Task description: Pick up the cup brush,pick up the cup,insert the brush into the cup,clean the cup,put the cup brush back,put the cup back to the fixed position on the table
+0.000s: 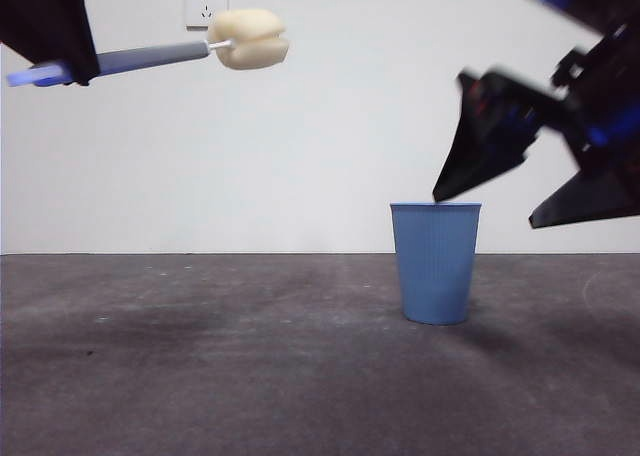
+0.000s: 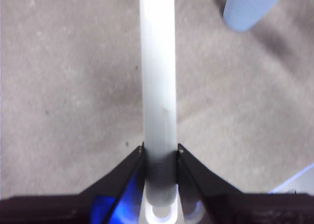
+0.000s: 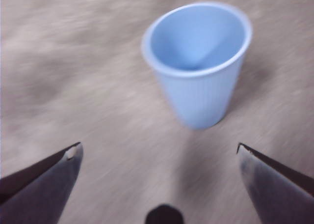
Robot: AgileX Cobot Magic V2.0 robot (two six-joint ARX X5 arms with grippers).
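From my remote station I read the front view thus: the left gripper [image 1: 62, 71], at ten o'clock, is clamped on the slim grey handle of the cup brush [image 1: 205, 49], which lies nearly level in the air, its cream-yellow sponge head at eleven o'clock before a white wall socket [image 1: 206, 5]. The blue ribbed plastic cup [image 1: 436, 263] stands upright on the dark grey matte table [image 1: 200, 366], at about four o'clock from centre. The right gripper [image 1: 530, 211], at two o'clock, hangs just above the cup's rim with jaws spread wide, touching nothing; its outline is blurred.
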